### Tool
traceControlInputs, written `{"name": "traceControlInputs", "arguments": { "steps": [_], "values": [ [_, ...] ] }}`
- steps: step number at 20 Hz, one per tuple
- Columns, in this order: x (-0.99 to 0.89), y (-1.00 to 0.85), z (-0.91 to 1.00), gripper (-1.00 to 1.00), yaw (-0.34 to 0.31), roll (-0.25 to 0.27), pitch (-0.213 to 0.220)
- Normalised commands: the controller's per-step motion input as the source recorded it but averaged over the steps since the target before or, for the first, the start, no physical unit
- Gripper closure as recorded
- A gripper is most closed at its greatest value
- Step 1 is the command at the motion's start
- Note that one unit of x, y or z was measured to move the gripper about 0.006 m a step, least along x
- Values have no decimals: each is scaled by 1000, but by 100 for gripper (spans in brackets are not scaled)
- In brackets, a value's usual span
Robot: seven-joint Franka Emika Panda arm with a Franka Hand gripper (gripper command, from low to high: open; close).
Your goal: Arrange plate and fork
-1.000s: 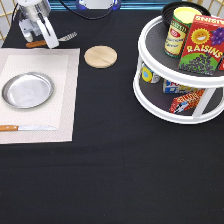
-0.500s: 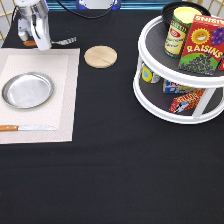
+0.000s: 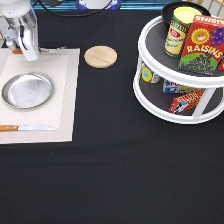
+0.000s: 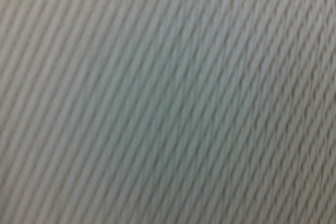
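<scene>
Up at the exterior view's top left, hanging low over the far edge of the mat: the claw, sitting right at the brown handle end of the fork. Pinching the handle.

Held crosswise just over that top edge of the mat, the fork, with its handle mostly hiding behind the claw and its silver tines pointing toward the exterior view's right, reaching close to the mat's top right corner.

Resting just below the claw, on the left half of the mat, well apart from the fork: the plate, flat, with its rim facing up. Lying near the mat's bottom edge, below the plate and not touching it: a knife, handle running off the exterior view's left, blade pointing right.

Sitting off the mat on the black table, just to the right of the fork's tines: a round wooden disc.

Standing farther out, at the exterior view's top right: a white two-level round shelf, carrying a raisin box and a can on top and small packets underneath.

Filling the wrist view: nothing but a fine pale ribbed weave, seen from very close.
</scene>
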Motion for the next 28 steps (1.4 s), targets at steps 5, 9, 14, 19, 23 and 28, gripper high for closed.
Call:
{"name": "traceControlInputs", "arguments": {
  "steps": [5,9,14,19,23,28],
  "values": [
    [22,-86,-83,100,-212,0,54],
    [204,22,-29,100,-82,-12,75],
    [313,38,-34,100,29,-19,83],
    [217,-46,-8,100,144,0,60],
    [-114,-224,-63,100,72,0,48],
    [119,-293,0,100,39,6,55]
  ]
}}
